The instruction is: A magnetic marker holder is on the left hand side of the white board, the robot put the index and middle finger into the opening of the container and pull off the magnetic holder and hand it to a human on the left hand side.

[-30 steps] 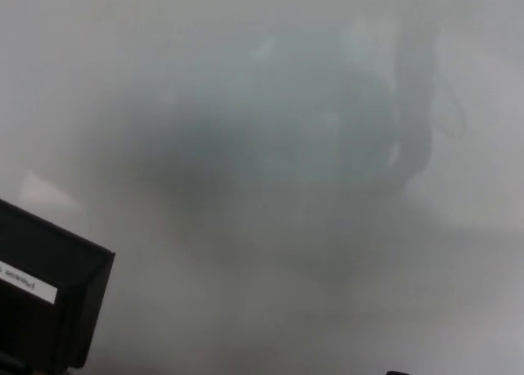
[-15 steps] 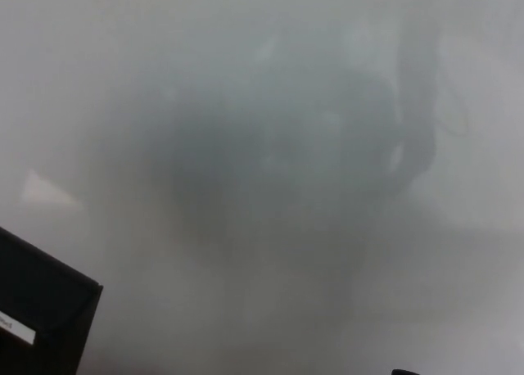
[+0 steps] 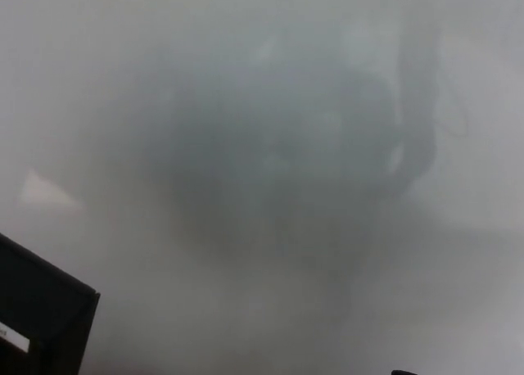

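The task looks well along, I judge: the black box-shaped magnetic marker holder (image 3: 41, 314) with a small white label is at the lower left, in front of the glossy white board (image 3: 246, 31), apparently already pulled off. Neither hand is visible, so I cannot tell their state.

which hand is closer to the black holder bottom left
Neither can be called: no hand shows in the head view. The black holder is at the lower left corner, in front of the whiteboard; a tiny dark sliver at the bottom edge is too small to identify.
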